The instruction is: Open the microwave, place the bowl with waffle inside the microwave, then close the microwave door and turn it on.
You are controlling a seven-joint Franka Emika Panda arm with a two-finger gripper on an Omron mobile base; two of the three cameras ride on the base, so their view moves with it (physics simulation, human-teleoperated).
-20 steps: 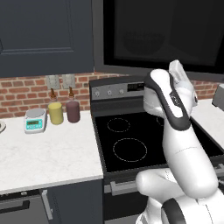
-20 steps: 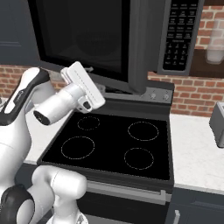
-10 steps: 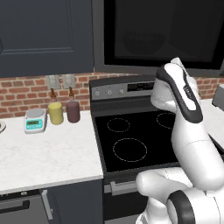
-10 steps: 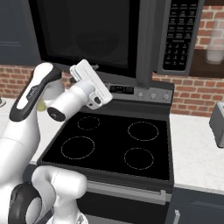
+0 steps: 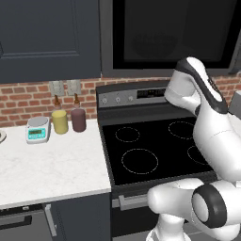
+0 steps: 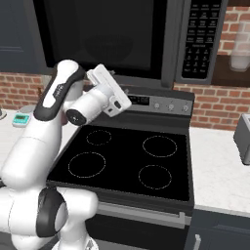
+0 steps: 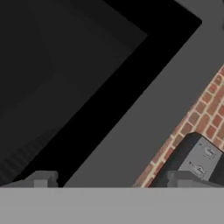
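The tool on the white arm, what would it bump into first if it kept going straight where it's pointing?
Probably the big dark grey microwave door with its black glass window. The tool aims up at the door's lower grey frame, with nothing between them in the hand view, though how far off it is remains unclear.

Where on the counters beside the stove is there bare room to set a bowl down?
The left counter is bare from the stove edge forward; its back by the brick wall is crowded with a scale and two jars. The right counter is bare between stove and toaster.
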